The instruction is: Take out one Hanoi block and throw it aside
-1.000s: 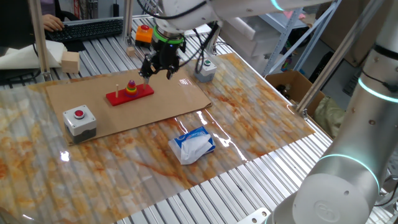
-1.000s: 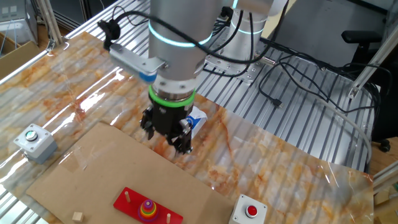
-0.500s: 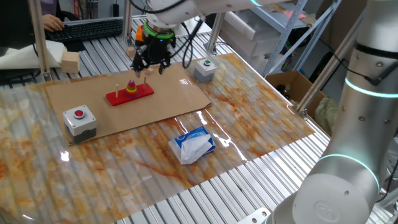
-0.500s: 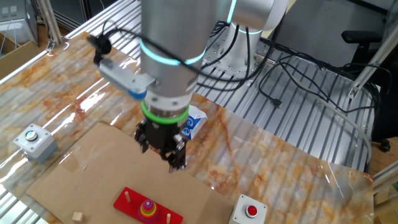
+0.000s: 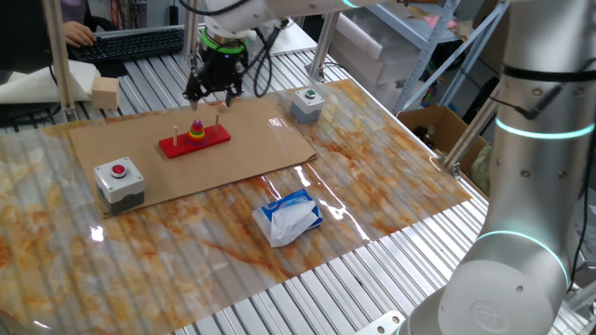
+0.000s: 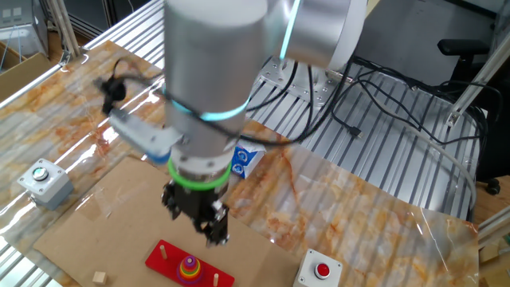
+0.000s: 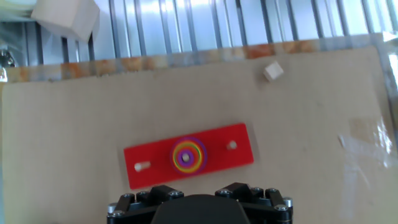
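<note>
The table [image 5: 391, 200] has a top of metal slats, and a sheet with an orange marble pattern [image 5: 214, 242] under clear film covers most of it. On the sheet lies a brown cardboard [image 5: 251, 149], which reaches close to the far edge of the table in one fixed view. Around the table stand metal frames, a keyboard [image 5: 140, 42] beyond the far left corner, and an open carton [image 5: 433, 126] on the floor past the right edge. Black cables [image 6: 374, 96] run over the bare slats in the other fixed view.

No writing can be read on any thing. A blue and white packet [image 5: 291, 216] near the front edge carries print, but it is too small to read.

The arm [image 5: 535, 140] rises from the front right corner and bends over the cardboard. The gripper [image 5: 212, 91] hangs above the cardboard, just on the near side of the red base [image 5: 194, 140] and not touching it. Its fingers stand wide open.

The base with three pegs lies in the middle of the cardboard with free cardboard on all sides. The ring stack [image 7: 188, 155] sits on the middle peg, and the purple block [image 7: 185, 159] is on top of it.

A grey box with a red button [image 5: 119, 179] stands at the left front corner of the cardboard, a second grey box [image 5: 306, 104] at its far right corner. A small wooden cube [image 7: 272, 71] lies near the cardboard edge.
</note>
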`<action>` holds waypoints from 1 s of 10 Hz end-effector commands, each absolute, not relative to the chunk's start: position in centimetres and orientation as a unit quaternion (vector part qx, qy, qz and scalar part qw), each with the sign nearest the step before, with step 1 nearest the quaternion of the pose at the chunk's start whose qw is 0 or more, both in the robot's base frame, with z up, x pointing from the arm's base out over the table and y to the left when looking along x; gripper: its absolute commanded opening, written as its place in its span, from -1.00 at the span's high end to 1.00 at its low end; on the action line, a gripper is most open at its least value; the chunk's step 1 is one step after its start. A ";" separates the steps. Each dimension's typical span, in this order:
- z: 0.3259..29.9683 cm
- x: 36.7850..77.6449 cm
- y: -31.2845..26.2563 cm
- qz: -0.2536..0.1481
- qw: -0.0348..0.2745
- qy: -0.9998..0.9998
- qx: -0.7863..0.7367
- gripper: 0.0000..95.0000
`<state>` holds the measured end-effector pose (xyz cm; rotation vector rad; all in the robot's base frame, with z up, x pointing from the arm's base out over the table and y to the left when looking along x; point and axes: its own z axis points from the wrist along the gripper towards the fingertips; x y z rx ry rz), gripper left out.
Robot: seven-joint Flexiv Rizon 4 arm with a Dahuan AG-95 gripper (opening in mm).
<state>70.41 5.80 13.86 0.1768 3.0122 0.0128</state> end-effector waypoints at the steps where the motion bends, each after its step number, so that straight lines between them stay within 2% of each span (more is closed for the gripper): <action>1: 13.3 71.4 6.0 0.002 0.066 0.996 0.065 -0.60; 5: 12.9 73.4 6.0 0.002 0.064 0.996 0.067 -0.60; 10: 12.8 74.1 5.9 0.002 0.064 0.996 0.068 -0.60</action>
